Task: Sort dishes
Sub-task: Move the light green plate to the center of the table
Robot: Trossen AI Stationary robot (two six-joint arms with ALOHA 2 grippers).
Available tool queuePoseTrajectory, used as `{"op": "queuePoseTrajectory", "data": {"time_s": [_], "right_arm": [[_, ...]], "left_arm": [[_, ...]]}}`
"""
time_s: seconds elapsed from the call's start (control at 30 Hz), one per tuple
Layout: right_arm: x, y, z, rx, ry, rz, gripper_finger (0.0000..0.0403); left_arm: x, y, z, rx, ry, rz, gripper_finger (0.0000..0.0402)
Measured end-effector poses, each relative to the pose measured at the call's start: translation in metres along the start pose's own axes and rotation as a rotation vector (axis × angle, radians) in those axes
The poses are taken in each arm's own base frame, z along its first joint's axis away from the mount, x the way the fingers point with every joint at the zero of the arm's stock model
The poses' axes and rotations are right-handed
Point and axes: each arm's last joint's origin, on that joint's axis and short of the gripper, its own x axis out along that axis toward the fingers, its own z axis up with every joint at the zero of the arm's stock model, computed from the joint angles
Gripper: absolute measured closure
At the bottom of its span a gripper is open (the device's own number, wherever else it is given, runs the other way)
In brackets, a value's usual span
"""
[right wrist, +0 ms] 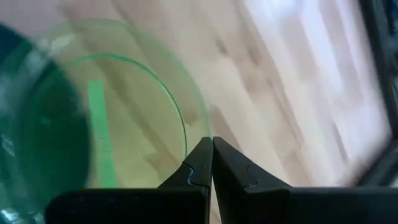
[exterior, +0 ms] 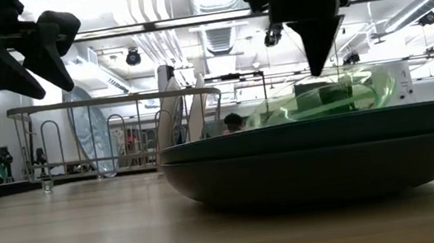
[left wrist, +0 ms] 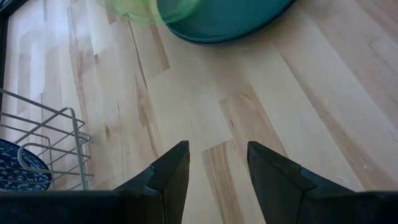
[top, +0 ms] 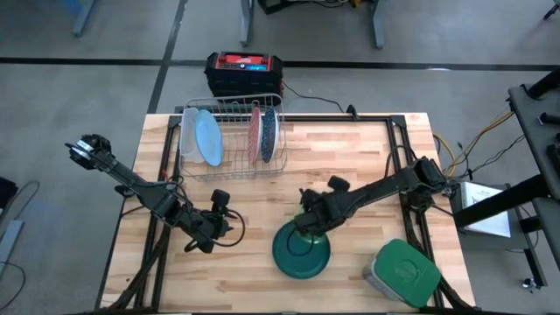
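— What is seen nearest?
— A dark green plate [top: 300, 253] is laid at the table's [top: 367, 166] front; the right gripper [top: 308, 222] is pinched onto a lime green bowl [right wrist: 93, 124] above it.
— And farther?
— The left gripper [top: 229, 229] is held apart beside it; plates are stood in the rack [top: 229, 140] behind.

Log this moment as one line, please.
right gripper: shut on green bowl rim, over dark plate | left gripper: open, idle | rack: four dishes

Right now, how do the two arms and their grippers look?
Both arms are dark, slim, jointed links with thicker joints. The left gripper has two dark, wedge-shaped fingers, and black cable loops beside it. The right gripper has dark fingers tapering to thin tips, with notched inner edges.
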Motion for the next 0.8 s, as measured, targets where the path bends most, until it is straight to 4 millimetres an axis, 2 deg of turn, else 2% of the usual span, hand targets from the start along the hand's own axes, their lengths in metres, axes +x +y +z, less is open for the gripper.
{"op": "queuePoseTrajectory", "data": {"time_s": [0.4,0.6,0.8], "right_arm": [[-0.006,-0.037,-0.004,0.125,0.152,-0.094,0.0403],[0.007,-0.050,0.003,0.130,0.229,-0.077,0.0403],[0.032,-0.062,0.011,0.105,0.263,-0.070,0.0403]], "left_arm": [[0.000,0.000,-0.001,0.001,0.003,-0.002,0.0249],[0.001,0.000,-0.001,-0.002,0.004,-0.002,0.0249],[0.001,0.000,-0.001,-0.006,0.004,-0.002,0.0249]]}}
